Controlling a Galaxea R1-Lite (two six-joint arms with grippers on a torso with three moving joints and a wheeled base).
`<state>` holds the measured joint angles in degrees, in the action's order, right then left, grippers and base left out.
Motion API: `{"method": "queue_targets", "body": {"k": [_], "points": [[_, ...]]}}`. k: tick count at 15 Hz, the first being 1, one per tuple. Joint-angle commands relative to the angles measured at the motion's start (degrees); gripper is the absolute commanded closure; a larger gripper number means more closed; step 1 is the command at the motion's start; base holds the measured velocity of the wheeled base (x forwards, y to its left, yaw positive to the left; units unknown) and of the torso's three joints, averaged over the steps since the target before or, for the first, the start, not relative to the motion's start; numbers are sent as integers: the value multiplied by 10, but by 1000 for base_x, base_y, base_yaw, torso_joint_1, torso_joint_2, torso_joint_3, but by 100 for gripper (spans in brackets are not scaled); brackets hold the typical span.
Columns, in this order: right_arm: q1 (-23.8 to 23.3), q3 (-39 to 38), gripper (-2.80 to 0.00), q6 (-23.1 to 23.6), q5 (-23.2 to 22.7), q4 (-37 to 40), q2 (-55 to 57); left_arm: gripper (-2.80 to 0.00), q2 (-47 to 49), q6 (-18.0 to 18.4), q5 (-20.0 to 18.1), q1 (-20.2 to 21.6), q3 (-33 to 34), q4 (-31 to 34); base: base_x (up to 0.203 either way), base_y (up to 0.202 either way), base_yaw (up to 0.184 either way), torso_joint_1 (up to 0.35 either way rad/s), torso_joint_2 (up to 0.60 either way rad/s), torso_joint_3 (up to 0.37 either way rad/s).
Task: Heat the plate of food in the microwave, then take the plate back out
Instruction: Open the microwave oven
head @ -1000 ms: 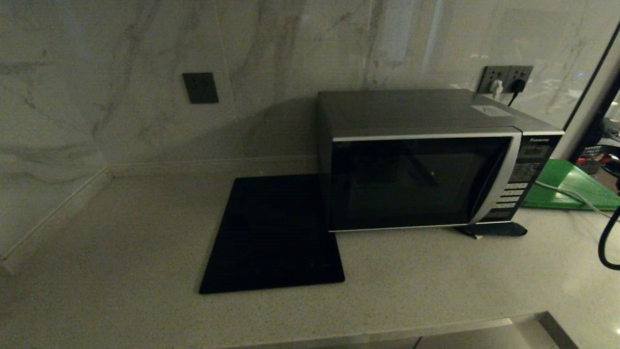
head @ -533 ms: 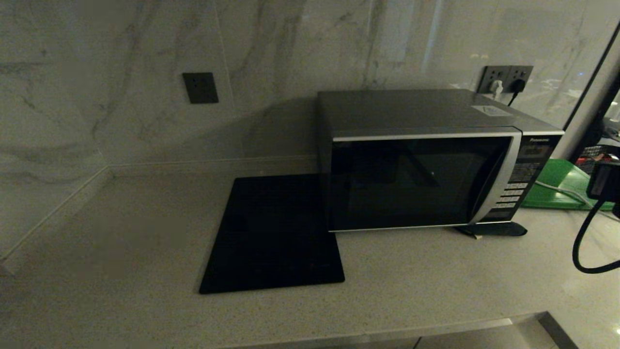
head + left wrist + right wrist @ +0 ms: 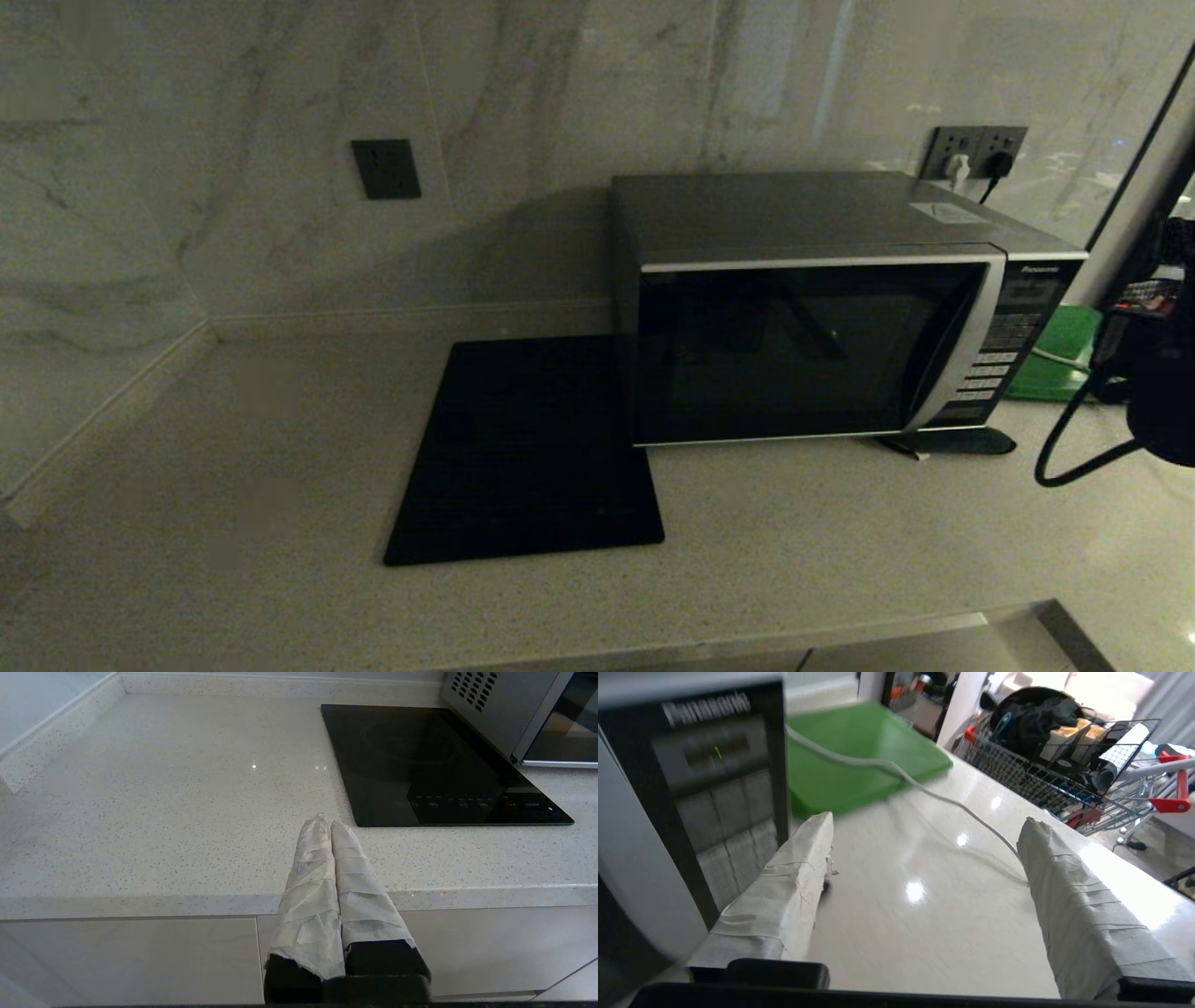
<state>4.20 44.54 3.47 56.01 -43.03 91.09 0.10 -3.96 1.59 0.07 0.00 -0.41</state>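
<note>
The microwave [image 3: 812,308] stands on the counter against the wall with its dark glass door shut. Its button panel [image 3: 714,765] fills one side of the right wrist view, and a corner of the microwave [image 3: 495,714] shows in the left wrist view. The plate of food is out of view. My right arm [image 3: 1158,392] hangs at the right edge, beside the panel end. My right gripper [image 3: 928,820] is open over bare counter, its taped fingers wide apart and holding nothing. My left gripper [image 3: 324,821] is shut and empty, parked at the counter's front edge.
A flat black glass square [image 3: 532,448] lies left of the microwave. A green board [image 3: 1055,364] lies to its right, with a white cable [image 3: 924,788] running across it. A dark flat piece [image 3: 952,441] sticks out under the microwave's front. A wire cart [image 3: 1064,765] stands beyond the counter's end.
My right arm has come in from the right edge, moving left and down towards the microwave's panel side. Nothing else has moved.
</note>
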Motion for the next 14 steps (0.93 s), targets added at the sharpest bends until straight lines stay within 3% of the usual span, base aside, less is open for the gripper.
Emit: {"method": "queue_targets", "body": {"k": [1, 5, 14], "points": [[5, 14, -280, 15, 25, -88, 88, 0, 0, -1, 0, 0, 0, 0, 0, 0, 0, 0, 0, 0], [55, 31, -280, 41, 82, -208, 175, 0, 0, -1, 0, 0, 0, 0, 0, 0, 0, 0, 0, 0], [72, 76, -280, 58, 89, -250, 205, 0, 0, -1, 0, 0, 0, 0, 0, 0, 0, 0, 0, 0]]}}
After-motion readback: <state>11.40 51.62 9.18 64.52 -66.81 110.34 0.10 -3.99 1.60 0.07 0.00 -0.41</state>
